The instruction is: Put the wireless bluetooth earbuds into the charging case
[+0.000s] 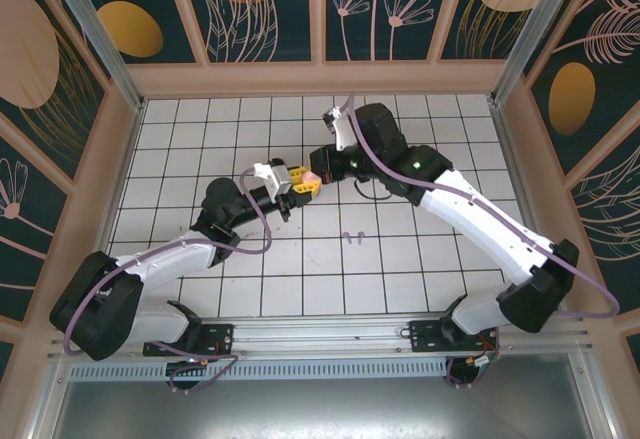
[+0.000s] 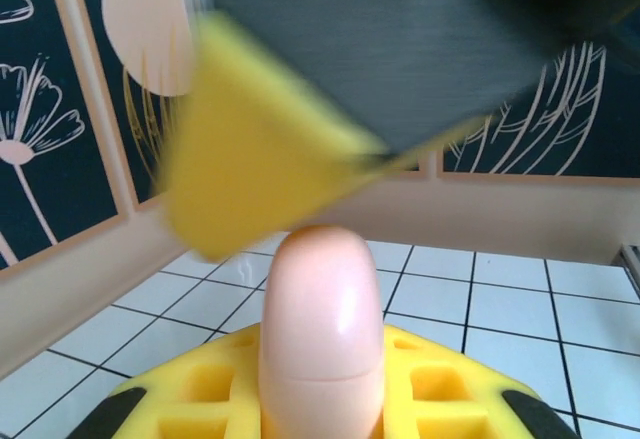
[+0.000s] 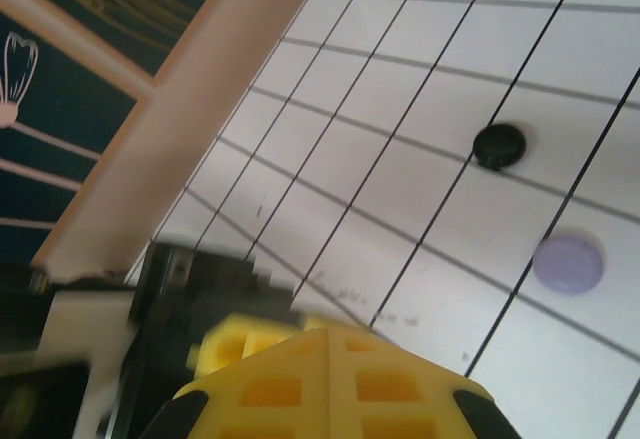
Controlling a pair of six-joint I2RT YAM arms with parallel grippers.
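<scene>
A pale pink charging case [image 2: 322, 299] stands upright in my left gripper [image 2: 322, 404], which is shut on it between yellow fingers [image 2: 200, 399]. A thin seam crosses the case and its lid is down. From above, the case [image 1: 311, 179] is held over the middle of the tiled floor by the left gripper [image 1: 298, 182]. My right gripper [image 1: 323, 170] is right beside it, and its blurred yellow finger [image 2: 250, 159] hangs just above the case top. The right gripper [image 3: 330, 354] is shut, its pads meeting with nothing visible between them. Two tiny pale earbuds [image 1: 351, 236] lie on a tile nearer the bases.
A small black rounded case [image 3: 498, 146] and a lavender rounded case [image 3: 568, 264] lie on the tiles beyond the right gripper. The left gripper's dark body [image 3: 150, 309] is blurred at the left. A wooden wall [image 1: 320, 79] borders the far side of the floor.
</scene>
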